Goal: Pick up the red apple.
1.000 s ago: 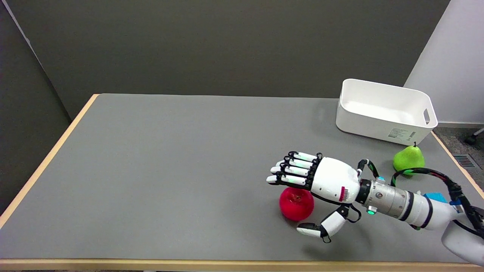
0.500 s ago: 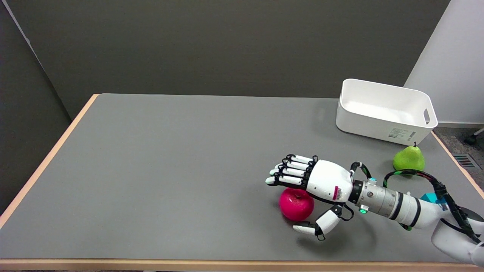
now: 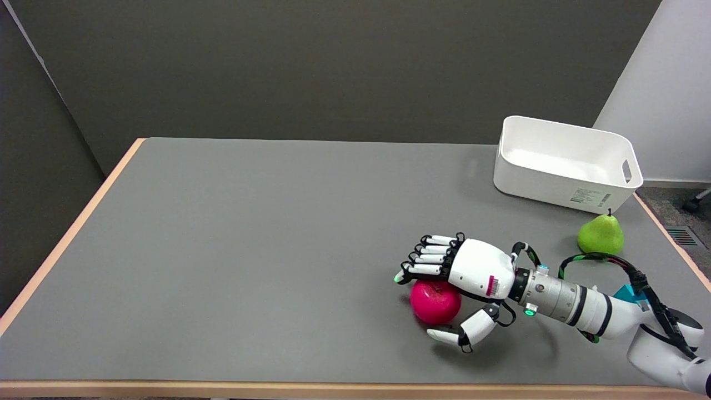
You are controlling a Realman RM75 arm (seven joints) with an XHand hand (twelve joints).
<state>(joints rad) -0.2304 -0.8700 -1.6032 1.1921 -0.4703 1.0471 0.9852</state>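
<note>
The red apple (image 3: 434, 301) rests on the grey table (image 3: 250, 250), near the front edge and right of centre. My right hand (image 3: 464, 278) hovers low over it, palm down. Its fingers (image 3: 430, 258) stretch out past the apple's far side, slightly curled at the tips, and hide the fruit's upper edge. The thumb (image 3: 461, 332) hangs apart on the near side, just right of the apple. The hand holds nothing; whether the palm touches the apple cannot be told.
A green pear (image 3: 600, 234) stands behind my forearm at the right. A white bin (image 3: 566, 164) sits at the back right corner. The table's wooden front edge (image 3: 222, 388) runs just below the thumb. Black and green cables (image 3: 622, 266) loop over the forearm.
My right hand has come down closer over the apple and shifted slightly toward the near side. The fingertips have curled a little. The apple has not moved.
</note>
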